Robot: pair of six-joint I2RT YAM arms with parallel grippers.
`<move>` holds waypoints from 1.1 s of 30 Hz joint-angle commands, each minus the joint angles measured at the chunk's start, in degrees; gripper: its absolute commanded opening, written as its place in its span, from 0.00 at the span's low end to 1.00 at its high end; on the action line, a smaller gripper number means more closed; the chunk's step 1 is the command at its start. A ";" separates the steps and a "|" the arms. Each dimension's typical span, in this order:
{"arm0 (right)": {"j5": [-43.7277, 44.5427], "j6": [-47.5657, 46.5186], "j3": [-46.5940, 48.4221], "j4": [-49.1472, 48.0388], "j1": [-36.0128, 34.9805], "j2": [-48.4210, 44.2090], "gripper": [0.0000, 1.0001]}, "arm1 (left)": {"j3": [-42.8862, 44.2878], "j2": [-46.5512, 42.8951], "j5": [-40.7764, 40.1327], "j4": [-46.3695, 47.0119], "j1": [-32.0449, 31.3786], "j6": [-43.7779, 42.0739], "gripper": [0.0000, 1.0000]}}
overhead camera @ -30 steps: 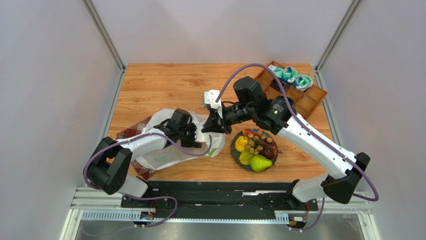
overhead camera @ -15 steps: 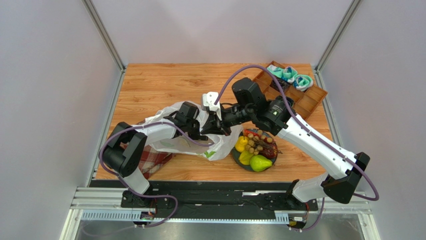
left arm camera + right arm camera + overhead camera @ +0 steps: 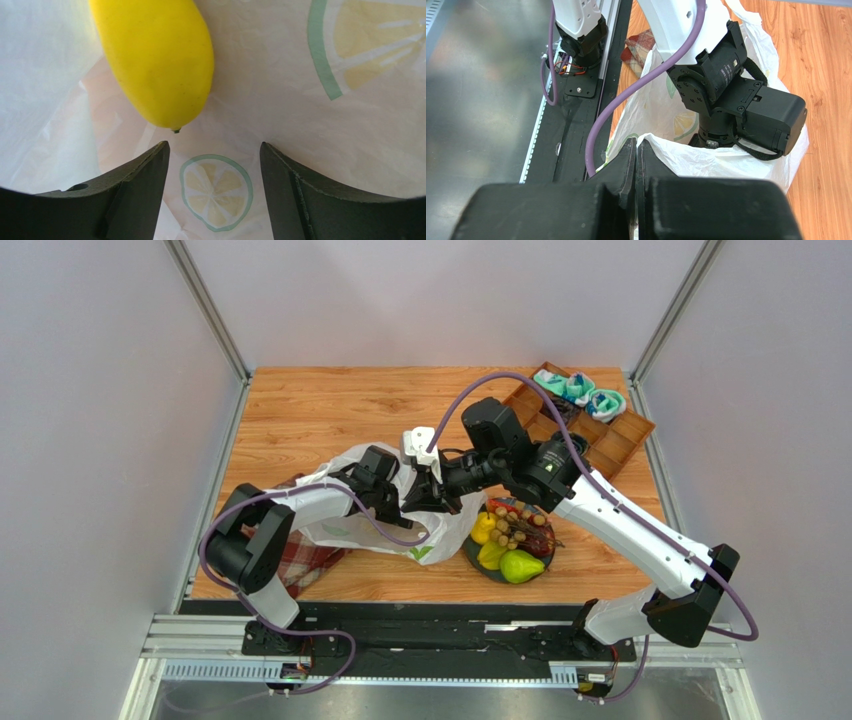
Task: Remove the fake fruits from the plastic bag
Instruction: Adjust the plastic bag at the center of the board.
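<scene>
Left gripper (image 3: pixel 214 150) is deep inside the plastic bag (image 3: pixel 445 532), its two fingers spread and nothing between them. Just ahead of the left finger lies the yellow mango (image 3: pixel 155 60), with its pointed tip towards the gripper. I judge this fruit to be light, hard and smooth, so it can slip or roll away on the thin film. The better hold is across its thick middle, not on the narrowing tip. The bag itself is soft and crinkly and gives no support. To the right, the right gripper (image 3: pixel 636 150) has its fingers pressed together on the bag's rim and holds the mouth up. Further right, the other fake fruits (image 3: pixel 512 540) lie on a dark plate (image 3: pixel 472 558).
</scene>
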State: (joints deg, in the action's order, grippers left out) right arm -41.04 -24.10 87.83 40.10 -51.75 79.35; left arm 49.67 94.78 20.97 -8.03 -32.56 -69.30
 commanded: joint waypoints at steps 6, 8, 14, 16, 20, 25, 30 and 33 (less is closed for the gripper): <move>1.13 -1.30 0.15 -1.51 -0.55 -0.86 0.00 | 7.90 4.71 1.79 -6.47 -0.49 -5.06 0.54; 1.57 -1.48 -0.29 -1.60 -0.64 -1.04 0.00 | 8.34 4.45 2.14 -6.03 -0.40 -4.01 0.45; 2.89 -2.09 -0.99 -1.87 -0.64 -1.65 0.00 | 8.70 2.87 1.71 -7.00 -0.40 1.44 0.08; 3.85 -2.88 -1.26 -1.69 -0.55 -1.66 0.00 | 7.47 0.07 1.00 -6.82 -0.40 3.29 0.00; 5.35 -3.94 -2.14 -1.69 -0.46 -1.92 0.00 | 3.25 -6.09 0.74 -8.66 0.39 7.15 0.00; 9.29 -5.52 -4.42 -0.55 1.03 -3.32 0.00 | 0.79 -16.98 -5.48 -17.52 1.61 12.77 0.06; 15.18 -5.87 -9.77 0.94 4.62 -7.63 0.00 | 0.69 -36.27 -7.70 -29.90 3.46 19.62 0.43; 16.16 -4.91 -12.41 1.56 7.79 -9.74 0.00 | 4.90 -47.27 -6.56 -35.26 3.46 30.69 0.69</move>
State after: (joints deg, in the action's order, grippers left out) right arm -30.98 -28.32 79.26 38.30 -48.49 72.25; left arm 49.21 62.94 12.34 -33.71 -29.30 -52.58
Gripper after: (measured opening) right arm 0.009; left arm 0.543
